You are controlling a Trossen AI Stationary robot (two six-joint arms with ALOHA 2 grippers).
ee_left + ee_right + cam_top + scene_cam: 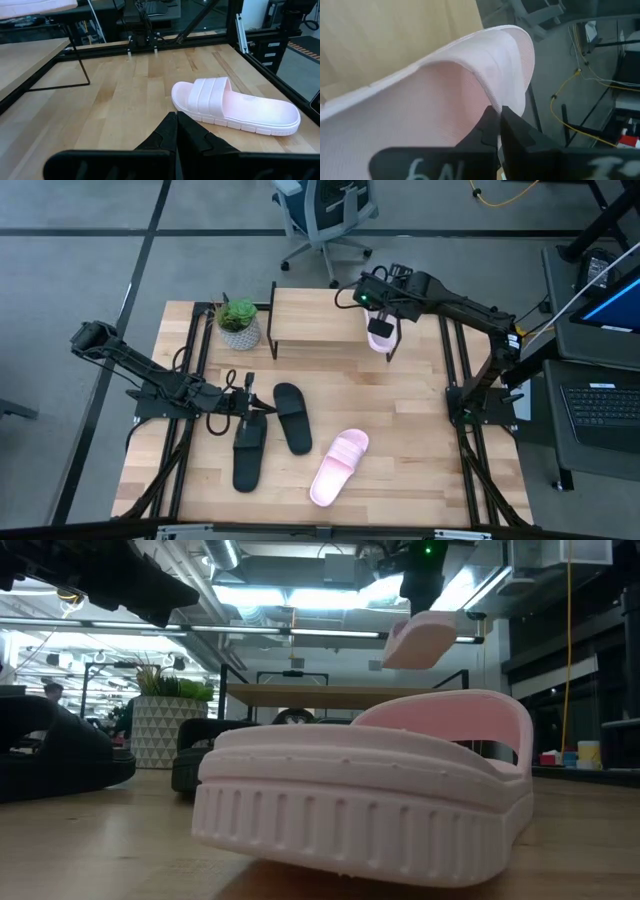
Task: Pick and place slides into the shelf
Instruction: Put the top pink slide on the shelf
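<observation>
My right gripper is shut on a pale pink slide above the right end of the shelf; in the low view this slide hangs tilted over the shelf's top board. The second pink slide lies sole down on the table, near side. Two black slides lie to its left. My left gripper sits shut over the far end of the left black slide, with nothing between its fingers. My right gripper pinches the pink slide between its two fingers at the curved edge of the strap, coming from above and pointing down. The slide is lifted clear of the shelf and hangs tilted below the fingers.
A potted plant stands at the shelf's left end. Black frame rails run along the table's left and right sides. Bare tabletop lies between the shelf and the pink slide. An office chair stands beyond the far edge.
</observation>
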